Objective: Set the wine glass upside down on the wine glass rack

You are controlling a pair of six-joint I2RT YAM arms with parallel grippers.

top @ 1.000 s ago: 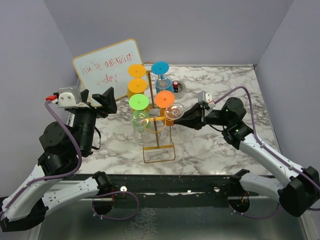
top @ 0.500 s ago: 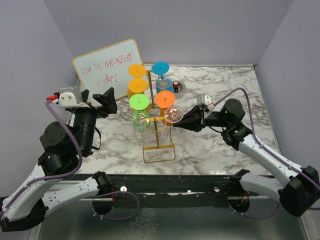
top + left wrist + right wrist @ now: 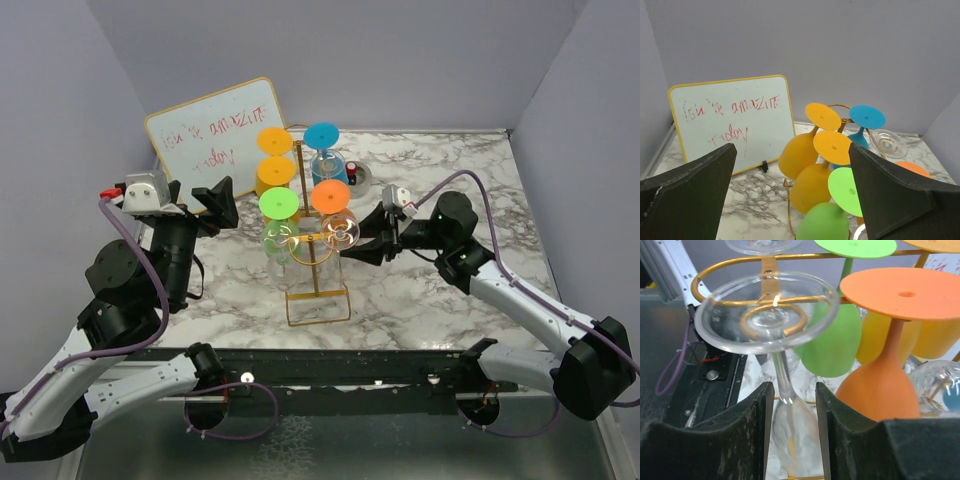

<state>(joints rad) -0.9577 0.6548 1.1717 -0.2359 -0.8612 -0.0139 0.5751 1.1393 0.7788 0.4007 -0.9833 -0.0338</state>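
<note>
- Black left fingers hang spread wide, pinching nothing, well left of the tall gold wire wine glass rack.
- Clear stemmed wine glass hangs upside down, its foot on a rack loop and its stem between the right fingers, which are parted, not pinching.
- Risk: a crooked pull-back could snag the stem or knock the orange plastic wine glass just beyond them.
- Every hung glass looks empty.

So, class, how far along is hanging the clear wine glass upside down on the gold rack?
Done: the clear wine glass hangs bowl down, its foot resting on a loop of the gold rack. In hand: the right claw is open, fingers either side of the stem. Left: probably only backing that claw away without bumping the stem. The left claw is open, empty.
</note>
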